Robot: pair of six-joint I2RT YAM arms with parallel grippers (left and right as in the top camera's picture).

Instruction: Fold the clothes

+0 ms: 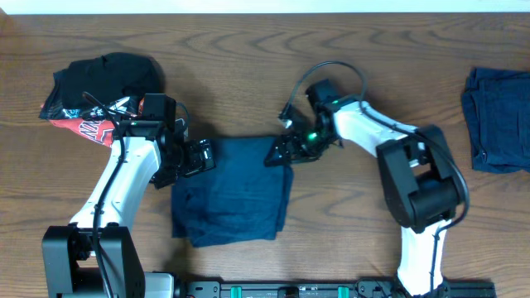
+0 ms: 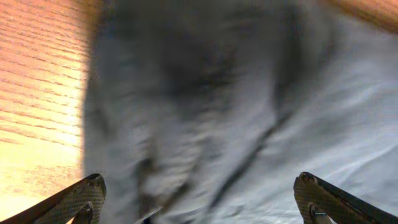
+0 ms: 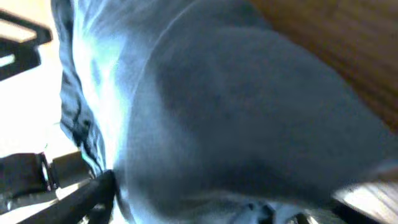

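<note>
Spanning the overhead view, the wooden counter carries three lots of clothing. Largest is the blue garment at the centre, lying as a rough rectangle with rumpled edges, so I judge it partly folded with at least one fold still to make. A black and red heap of clothes at the far left corner looks untouched. The navy garment at the right edge already lies folded. The left hand sits at the blue garment's upper left corner, its fingers spread wide with cloth ahead of them. The right hand is at the upper right corner, where blurred cloth fills its wrist view, so I cannot tell its grip.
</note>
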